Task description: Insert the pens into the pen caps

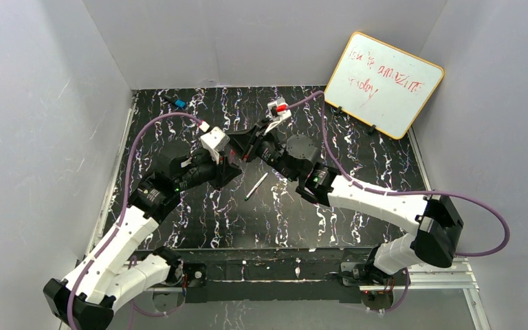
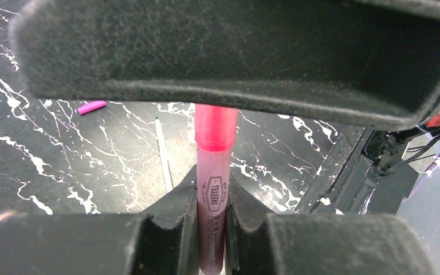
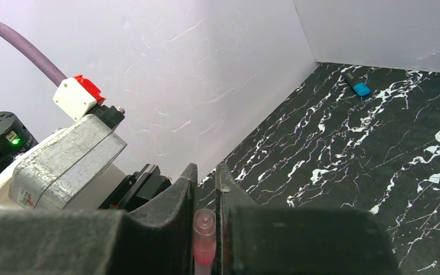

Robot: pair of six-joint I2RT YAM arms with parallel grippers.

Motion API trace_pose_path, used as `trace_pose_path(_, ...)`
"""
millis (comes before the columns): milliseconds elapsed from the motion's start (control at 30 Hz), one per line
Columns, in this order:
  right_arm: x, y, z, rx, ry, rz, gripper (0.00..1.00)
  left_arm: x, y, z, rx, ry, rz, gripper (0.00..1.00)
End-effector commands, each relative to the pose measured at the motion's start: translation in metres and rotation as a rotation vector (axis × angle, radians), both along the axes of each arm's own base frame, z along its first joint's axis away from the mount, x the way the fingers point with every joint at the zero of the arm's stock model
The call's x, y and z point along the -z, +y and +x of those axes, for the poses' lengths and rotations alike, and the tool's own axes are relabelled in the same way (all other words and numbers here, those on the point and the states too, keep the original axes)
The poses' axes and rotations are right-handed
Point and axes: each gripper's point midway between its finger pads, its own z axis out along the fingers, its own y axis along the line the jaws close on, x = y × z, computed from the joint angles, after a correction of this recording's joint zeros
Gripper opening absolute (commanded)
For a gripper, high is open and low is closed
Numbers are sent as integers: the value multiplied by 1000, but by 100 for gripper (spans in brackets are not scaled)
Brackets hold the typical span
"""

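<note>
Black white-veined table [image 1: 357, 158]: walled in by white panels, with a whiteboard [image 1: 385, 82] bearing red writing propped at its far right corner. Left arm [image 1: 120, 240] and right arm [image 1: 371, 199]: both reach inward and meet over the middle of the table, grippers facing each other. Left gripper [image 2: 212, 197]: jaws narrow, clamped on the barrel of the pink pen [image 2: 212, 172], which projects beyond the fingertips towards the opposite gripper. Right gripper [image 3: 207, 183]: jaws narrow, gripping the pale pink cap [image 3: 204, 232], whose closed end faces that wrist camera. In the left wrist view a wider, brighter pink section sits over the pen's free end and runs up behind the other gripper's dark pad; this appears to be the cap on the pen, though how deep it is seated cannot be told. White pen [image 1: 256, 186]: lies flat and diagonal on the table just nearward of the two grippers, touching neither. Magenta cap [image 2: 91, 107]: lies on its side on the table, apart from the white pen; hidden in the overhead view. Blue-ended piece [image 3: 358, 87]: rests on the table near the far left corner, close to the back wall, well apart from both grippers.
</note>
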Motion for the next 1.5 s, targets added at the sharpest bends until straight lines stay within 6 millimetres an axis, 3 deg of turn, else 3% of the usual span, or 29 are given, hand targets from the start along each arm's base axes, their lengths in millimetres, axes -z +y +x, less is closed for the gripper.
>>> trace_pose_path(0,211,5,-139,-458,355,-593,1,-206,21,21,-159,-586,-351,0)
trace_pose_path(467,213,11,-146,-463,357,-602,1,-195,23,25,-182,-569,-337,0)
trace_pose_path(1167,223,10,-153,-488,377,-606,1,-212,23,27,-185,-611,-352,0)
trace_pose_path(1333,217,10,-152,-481,366,-594,1,-204,21,30,-179,-587,-338,0)
trace_pose_path(1467,205,11,-148,-461,344,-577,1,-180,18,35,-180,-539,-305,0)
